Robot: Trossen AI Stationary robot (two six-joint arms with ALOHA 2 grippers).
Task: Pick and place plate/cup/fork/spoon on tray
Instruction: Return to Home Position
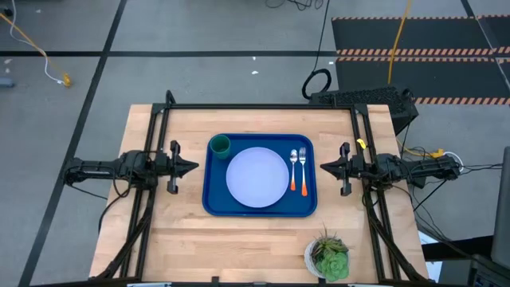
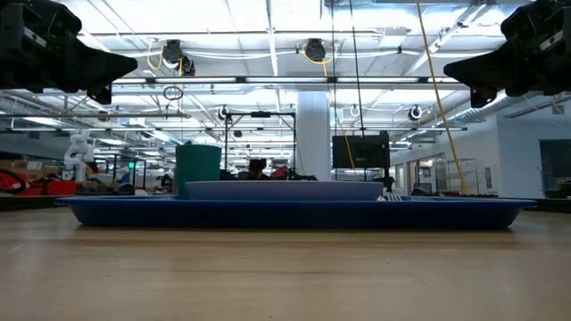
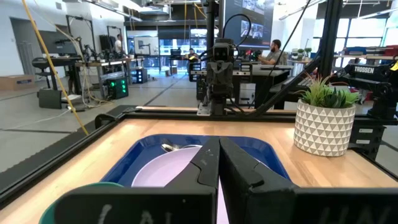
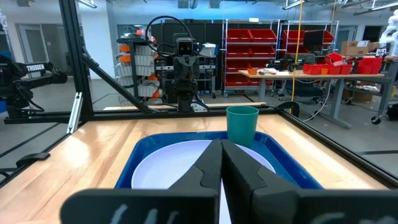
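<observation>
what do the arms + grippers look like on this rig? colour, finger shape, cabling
Both arms are matte black, slender and jointed. The left gripper and right gripper each have a short crossbar body carrying two dark wedge-shaped fingers that taper to points. Thin black cables loop loosely beside each arm. No readable markings on the fingers.

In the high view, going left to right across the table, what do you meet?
In order: left gripper → cup → plate → spoon → fork → right gripper.
</observation>
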